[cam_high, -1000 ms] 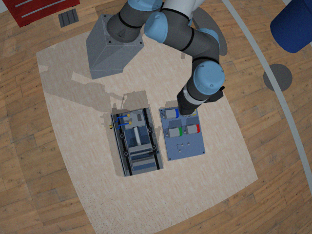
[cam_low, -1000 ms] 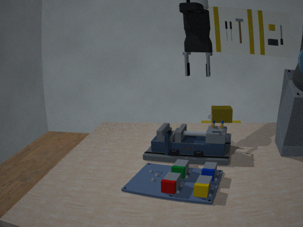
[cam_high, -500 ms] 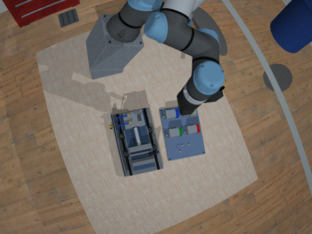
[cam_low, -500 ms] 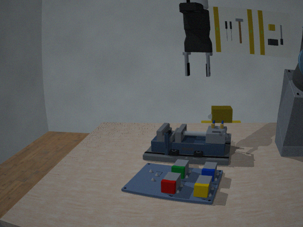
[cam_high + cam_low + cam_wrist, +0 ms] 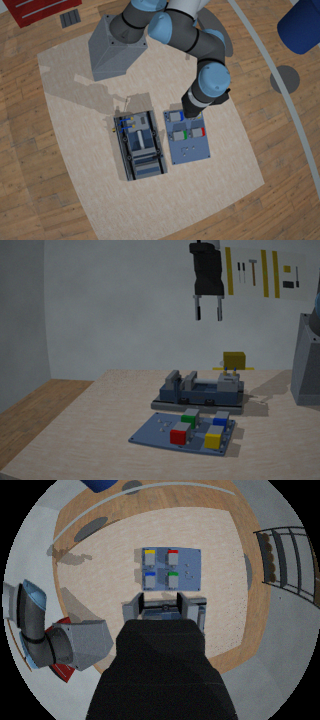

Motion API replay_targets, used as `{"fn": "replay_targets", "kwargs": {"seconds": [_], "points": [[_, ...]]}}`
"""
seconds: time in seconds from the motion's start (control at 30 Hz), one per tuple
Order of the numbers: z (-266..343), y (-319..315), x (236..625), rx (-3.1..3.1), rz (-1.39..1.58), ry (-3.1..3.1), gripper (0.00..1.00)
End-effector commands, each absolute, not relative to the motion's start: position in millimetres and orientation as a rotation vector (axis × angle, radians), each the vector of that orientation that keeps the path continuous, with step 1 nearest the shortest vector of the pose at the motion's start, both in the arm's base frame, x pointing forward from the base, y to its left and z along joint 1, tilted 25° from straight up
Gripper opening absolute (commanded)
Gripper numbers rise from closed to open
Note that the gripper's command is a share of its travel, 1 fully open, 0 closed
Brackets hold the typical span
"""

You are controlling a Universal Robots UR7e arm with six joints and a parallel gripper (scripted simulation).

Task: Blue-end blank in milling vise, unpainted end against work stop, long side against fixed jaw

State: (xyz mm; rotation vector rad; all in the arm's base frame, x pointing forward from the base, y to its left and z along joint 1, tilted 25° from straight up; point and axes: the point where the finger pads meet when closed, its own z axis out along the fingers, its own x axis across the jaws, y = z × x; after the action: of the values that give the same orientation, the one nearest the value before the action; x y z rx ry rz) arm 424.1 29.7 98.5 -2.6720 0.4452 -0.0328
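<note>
Fingers of your two-finger gripper [image 5: 191,117] [image 5: 208,319] [image 5: 160,598] stood wide apart, pointing down, with nothing between them. Well below your hand, the blue-ended blank [image 5: 175,117] [image 5: 221,420] [image 5: 150,579] lay on the blue plate [image 5: 190,156] [image 5: 147,432] [image 5: 194,556]. Beside it on that plate, also beneath your hand, you had the yellow-ended blank [image 5: 214,437] [image 5: 150,557], the green-ended blank [image 5: 179,135] [image 5: 190,418] [image 5: 173,579] and the red-ended blank [image 5: 197,132] [image 5: 180,433] [image 5: 173,557], each apart from the others. Lower than your hand too, just beside the plate, the milling vise [image 5: 142,152] [image 5: 199,395] [image 5: 161,615] stood on the pale tabletop [image 5: 206,191] [image 5: 103,454] [image 5: 115,535], its hoses [image 5: 126,119] [image 5: 225,368] on the movable side.
</note>
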Motion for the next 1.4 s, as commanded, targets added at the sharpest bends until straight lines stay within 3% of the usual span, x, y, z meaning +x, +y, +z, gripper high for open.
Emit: {"fn": "replay_targets", "kwargs": {"seconds": [0.0, 1.0, 1.17, 1.37], "points": [[99, 29, 424, -2.672, -0.034, 0.445, 1.0], [99, 29, 424, -2.672, -0.034, 0.445, 1.0], [45, 55, 431, -2.673, -0.038, 0.443, 1.0], [45, 55, 431, -2.673, -0.038, 0.443, 1.0]]}}
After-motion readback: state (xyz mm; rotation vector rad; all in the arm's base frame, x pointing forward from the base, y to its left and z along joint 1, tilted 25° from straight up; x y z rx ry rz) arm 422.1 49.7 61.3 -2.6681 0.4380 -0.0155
